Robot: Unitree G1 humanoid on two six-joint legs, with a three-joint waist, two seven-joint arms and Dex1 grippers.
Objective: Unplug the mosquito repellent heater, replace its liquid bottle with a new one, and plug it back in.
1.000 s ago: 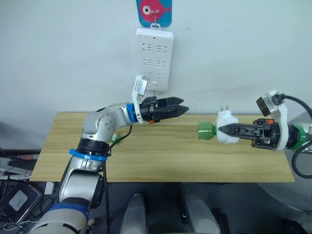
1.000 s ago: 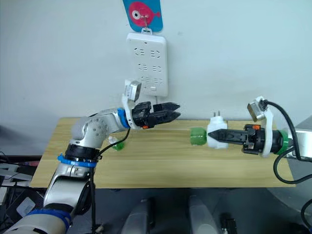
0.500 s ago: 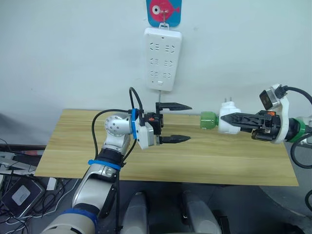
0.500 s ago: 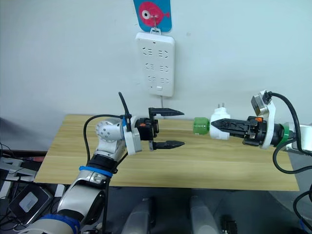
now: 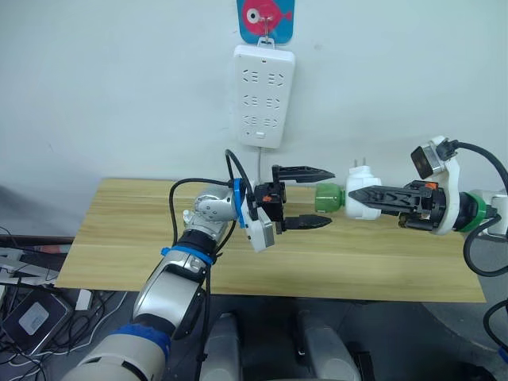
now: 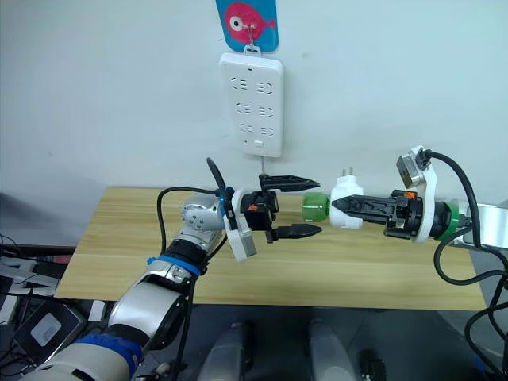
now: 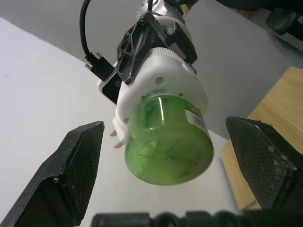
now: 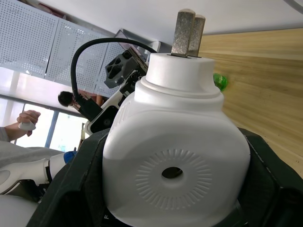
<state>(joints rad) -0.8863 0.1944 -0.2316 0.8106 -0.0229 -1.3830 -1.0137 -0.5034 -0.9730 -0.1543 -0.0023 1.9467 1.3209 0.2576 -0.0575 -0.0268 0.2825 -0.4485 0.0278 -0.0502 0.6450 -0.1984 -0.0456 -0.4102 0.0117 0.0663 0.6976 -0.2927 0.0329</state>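
In the left eye view, the right gripper [image 5: 359, 195] is holding the mosquito repellent heater [image 5: 363, 197] up in the air over the worktop [image 5: 119, 238], with its green bottle [image 5: 328, 197] pointing at the left gripper [image 5: 317, 197]. The left gripper is open wide, with one finger above the bottle and one below, not touching it. The power strip [image 5: 263, 95] is hanging on the wall behind. To do this step well, I think the left gripper should slide further over the bottle, close on the green part only, and then twist it out while the right one is keeping the heater very steady. In the left wrist view, the green bottle [image 7: 166, 141] is sitting right between the two wide fingers [image 7: 73, 163], so the aim looks good. In the right wrist view, the heater [image 8: 175, 161] is squeezed tight between the black fingers, and its two metal prongs [image 8: 187, 31] are sticking up free.
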